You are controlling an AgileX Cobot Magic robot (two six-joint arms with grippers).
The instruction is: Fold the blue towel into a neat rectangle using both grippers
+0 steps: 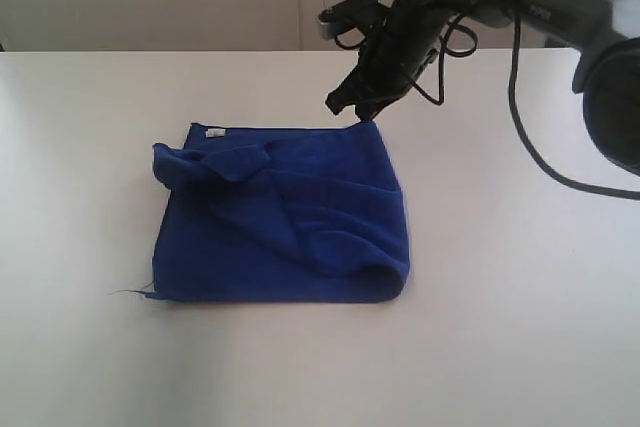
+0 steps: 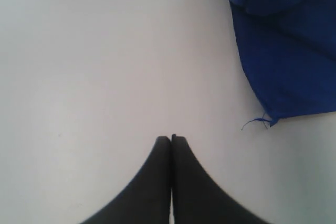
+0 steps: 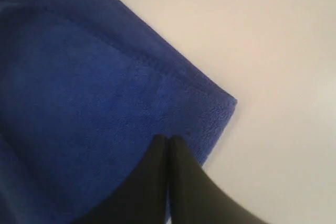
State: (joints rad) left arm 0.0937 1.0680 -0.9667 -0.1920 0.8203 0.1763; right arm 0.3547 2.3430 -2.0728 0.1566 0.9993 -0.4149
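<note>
The blue towel point(image 1: 290, 217) lies folded and lumpy on the white table point(image 1: 500, 327), with the right gripper point(image 1: 362, 102) just above its far corner. Seen from its own wrist, the left gripper point(image 2: 171, 139) is pinched tight over bare table, near the towel's edge. The right gripper's own view shows its claw pinched tight too, over that corner.

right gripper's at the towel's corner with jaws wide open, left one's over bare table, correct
No: the right gripper has its jaws shut, as the right wrist view shows. It is at a corner of the towel, and the left gripper is over bare table.
</note>
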